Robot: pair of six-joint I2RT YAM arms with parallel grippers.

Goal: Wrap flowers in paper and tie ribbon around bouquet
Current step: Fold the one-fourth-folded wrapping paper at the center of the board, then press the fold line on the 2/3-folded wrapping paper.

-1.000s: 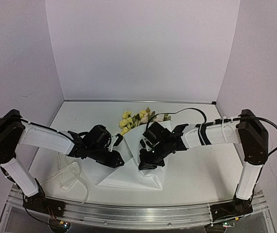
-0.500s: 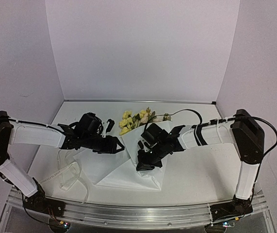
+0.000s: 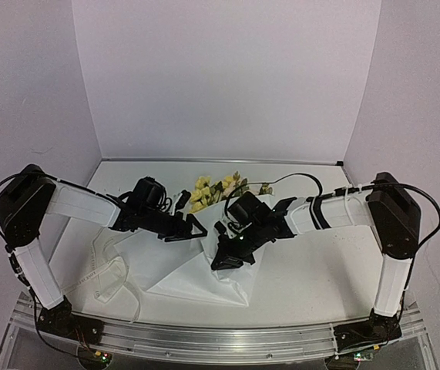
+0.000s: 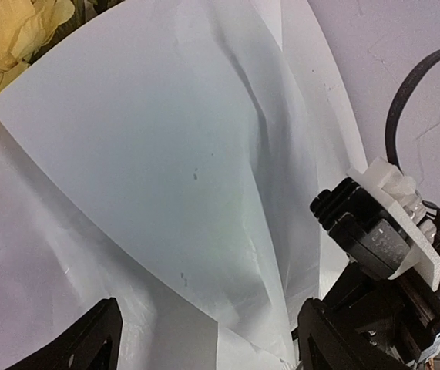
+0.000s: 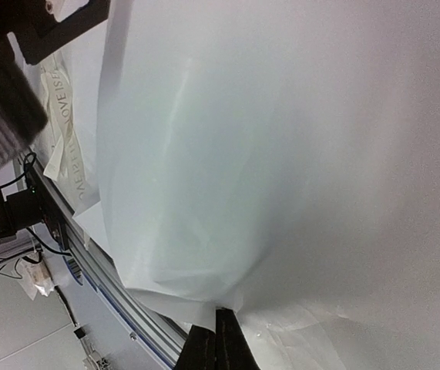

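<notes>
your left hand [image 4: 204,343] released, right hand [image 5: 218,339] clenched on paper [image 3: 181,270]; paper half folded over flowers [image 3: 212,191]; ribbon [image 3: 108,281] unused on desk [image 3: 304,270]; tying left.

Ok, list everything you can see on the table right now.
flowers: one small bunch, pale yellow and cream with green leaves, back centre, showing above the paper
paper: one large sheet, white, loosely folded, centre, covering the lower part of the bunch
ribbon: one narrow strip, sheer white with dark lettering, front left by the paper's edge
table: one, white, under everything
rail: one, silver, along the near edge
left arm: one, white and black, jaws open over the paper's left side
right arm: one, white and black, jaws shut on a fold of the paper
</notes>
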